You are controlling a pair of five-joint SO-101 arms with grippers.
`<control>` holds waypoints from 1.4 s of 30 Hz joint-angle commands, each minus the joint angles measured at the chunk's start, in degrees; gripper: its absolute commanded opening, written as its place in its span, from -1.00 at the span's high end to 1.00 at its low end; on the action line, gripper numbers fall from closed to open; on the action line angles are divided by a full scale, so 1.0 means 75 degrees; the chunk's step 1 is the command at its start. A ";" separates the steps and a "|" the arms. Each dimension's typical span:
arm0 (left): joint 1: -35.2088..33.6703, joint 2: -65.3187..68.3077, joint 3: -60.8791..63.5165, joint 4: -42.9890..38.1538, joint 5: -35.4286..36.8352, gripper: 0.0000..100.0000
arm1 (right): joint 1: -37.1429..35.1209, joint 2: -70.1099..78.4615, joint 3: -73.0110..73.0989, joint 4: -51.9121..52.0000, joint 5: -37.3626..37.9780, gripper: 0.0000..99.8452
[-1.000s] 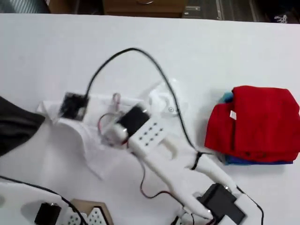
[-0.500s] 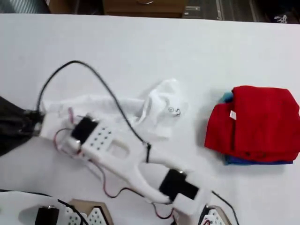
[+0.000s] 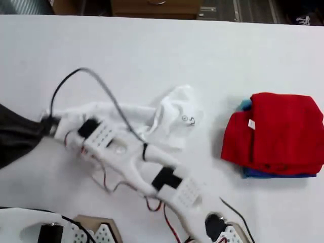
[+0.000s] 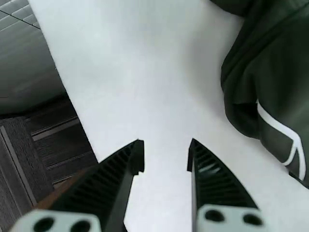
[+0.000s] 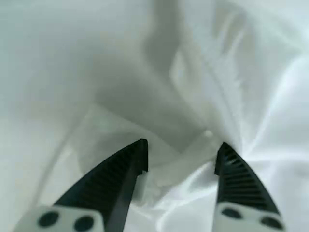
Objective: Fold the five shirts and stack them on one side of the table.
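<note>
Crumpled white cotton shirt point(image 3: 167, 114) lies mid-table, with a folded red shirt point(image 3: 276, 134) stacked on a folded blue shirt point(image 3: 246, 105) well to its right and a dark, white-striped shirt point(image 3: 17, 136) just at its left end. The right gripper point(image 5: 181, 150) hangs spread close over the white shirt's folds, pinching nothing. The left gripper point(image 4: 165, 150), also spread, is off the white shirt over bare white tabletop point(image 4: 145, 72).

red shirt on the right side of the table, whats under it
A blue shirt lies under the red shirt, showing as a strip along its lower edge and a bit at one upper corner. Anything else beneath is covered by the red cloth.
</note>
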 commanded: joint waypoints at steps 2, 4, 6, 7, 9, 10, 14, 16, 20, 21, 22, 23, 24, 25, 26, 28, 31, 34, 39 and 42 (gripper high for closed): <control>0.0094 -0.0469 -0.0311 -0.0070 -0.0070 0.65 | 0.1037 0.0029 -0.0610 0.0100 0.0012 0.65; 0.0129 -0.0469 -0.0311 -0.0070 -0.0059 0.65 | 0.1471 0.0006 -0.0715 0.0100 0.0012 0.84; 0.0211 -0.0457 -0.0299 -0.0070 -0.0059 0.65 | 0.1893 0.0006 -0.0867 0.0111 0.0012 0.98; 0.0223 -0.0457 -0.0264 -0.0070 -0.0059 0.65 | 0.2104 0.0006 -0.0949 0.0193 0.0012 0.95; 0.0340 -0.0469 -0.0006 -0.0117 -0.0059 0.65 | 0.2456 0.0006 -0.1242 0.0463 0.0012 0.96; 0.0410 -0.0469 0.0123 -0.0117 -0.0070 0.65 | 0.2632 0.0006 -0.1430 0.0639 0.0012 0.96; 0.0785 -0.0469 0.0744 -0.0129 -0.0070 0.65 | 0.3253 -0.0006 -0.2544 0.1530 0.0012 0.96; 0.0996 -0.0469 0.0932 -0.0129 -0.0070 0.65 | 0.3440 0.0018 -0.3001 0.1952 0.0012 0.96; 0.1242 -0.0469 0.1002 -0.0129 -0.0047 0.65 | 0.3206 0.0018 -0.3364 0.2596 0.0012 0.95; 0.1242 -0.0469 0.0990 -0.0129 -0.0035 0.65 | 0.2995 0.0006 -0.3364 0.2702 0.0012 0.95; 0.1242 -0.0469 0.0979 -0.0129 -0.0035 0.65 | 0.2760 0.0006 -0.3364 0.2807 0.0012 0.95; 0.1242 -0.0469 0.0979 -0.0129 -0.0047 0.65 | 0.2479 0.0006 -0.3364 0.2901 0.0012 0.95; 0.1219 -0.0469 0.0990 -0.0141 -0.0059 0.65 | 0.2210 0.0018 -0.3364 0.2925 0.0035 0.95; 0.1196 -0.0469 0.1002 -0.0141 -0.0070 0.65 | 0.1963 0.0053 -0.3364 0.2936 0.0164 0.93; 0.1172 -0.0469 0.1014 -0.0141 -0.0070 0.65 | 0.1705 0.0064 -0.3364 0.2925 0.0340 0.90; 0.1078 -0.0469 0.1002 -0.0141 -0.0082 0.65 | 0.1272 0.0076 -0.3352 0.2901 0.0727 0.77; 0.0914 -0.0481 0.0990 -0.0363 -0.0082 0.65 | 0.0721 0.0076 -0.3364 0.2889 0.1524 0.59; 0.0633 -0.0481 0.1002 -0.0727 -0.0082 0.65 | 0.0229 0.0182 -0.3305 0.2866 0.1723 0.55; 0.0164 -0.0481 0.1002 -0.0821 -0.0082 0.65 | -0.0193 0.0826 -0.3458 0.2104 0.1782 0.55; -0.0129 -0.0481 0.1002 -0.0821 -0.0082 0.65 | -0.0193 0.1225 -0.3458 0.1623 0.1793 0.55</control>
